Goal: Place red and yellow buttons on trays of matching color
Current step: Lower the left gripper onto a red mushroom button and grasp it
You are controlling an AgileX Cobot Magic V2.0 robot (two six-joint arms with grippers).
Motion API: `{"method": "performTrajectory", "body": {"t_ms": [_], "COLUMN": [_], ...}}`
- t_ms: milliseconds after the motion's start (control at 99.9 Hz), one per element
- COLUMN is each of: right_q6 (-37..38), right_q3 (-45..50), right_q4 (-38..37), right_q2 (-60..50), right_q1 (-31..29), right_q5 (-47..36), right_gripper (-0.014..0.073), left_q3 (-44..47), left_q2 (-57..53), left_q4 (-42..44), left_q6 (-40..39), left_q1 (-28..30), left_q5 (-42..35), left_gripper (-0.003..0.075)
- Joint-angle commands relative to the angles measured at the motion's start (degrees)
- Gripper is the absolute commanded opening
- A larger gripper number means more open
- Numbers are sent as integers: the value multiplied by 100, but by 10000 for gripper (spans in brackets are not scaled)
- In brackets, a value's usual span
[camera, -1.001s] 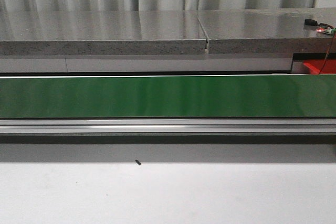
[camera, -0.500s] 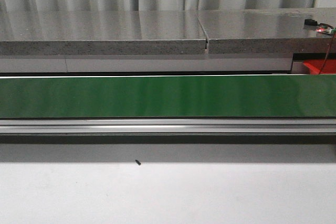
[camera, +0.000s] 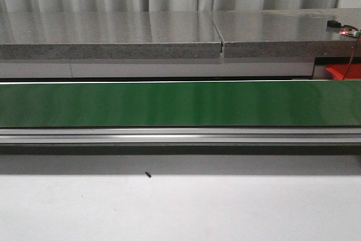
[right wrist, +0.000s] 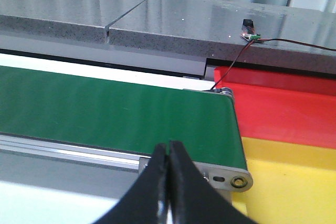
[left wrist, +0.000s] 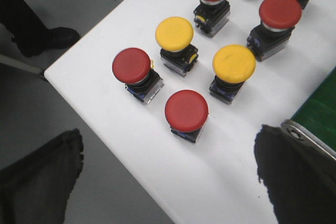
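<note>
White table [left wrist: 220, 182]; green conveyor belt [camera: 180, 104]; red tray [right wrist: 283, 111] and yellow tray [right wrist: 294, 182] past the belt's end; red buttons [left wrist: 186, 111] and yellow buttons [left wrist: 233, 64] clustered on table; left gripper [left wrist: 168, 182] spread wide, empty; right gripper [right wrist: 169, 182] clenched, empty

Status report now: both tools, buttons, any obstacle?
Left tool open, empty, above buttons. Right tool shut, empty, near red tray and yellow tray. No obstacle seen.
</note>
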Motion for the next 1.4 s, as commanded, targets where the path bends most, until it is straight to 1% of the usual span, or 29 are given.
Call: {"method": "performTrajectory", "body": {"t_ms": [0,220,400,691,871,1161,1391], "right_q6": [4,4,4,4,4,4,4], "right_q3": [-90,-90,-90,-90,-90,-90,-90], "right_q4": [-29,-29,-29,-29,-29,-29,-29], "right_q2": [-85,-85,-85,-85,-85,-85,-85], "right_q1": [11,11,11,11,11,11,11], "right_q5": [-471,-471,-471,-471,-471,-471,-471], "right_gripper": [-68,-68,-68,-68,-68,-68,-68], "left_q3": [-246,-329,-329,-329,-343,-343,-416], "left_q2": [259,948,1280,1643,1845,2101,2101], "left_q4": [69,-1,-27,-27,-3,4,121], "left_q6": [-21,-21,-21,-21,-21,-21,-58], "left_q1": [86,87,87,107,116,116,130], "left_q5": [-342,-498,-690,-1117,-1235,-1259,-1248], "left_gripper": [640,640,640,640,640,640,640]}}
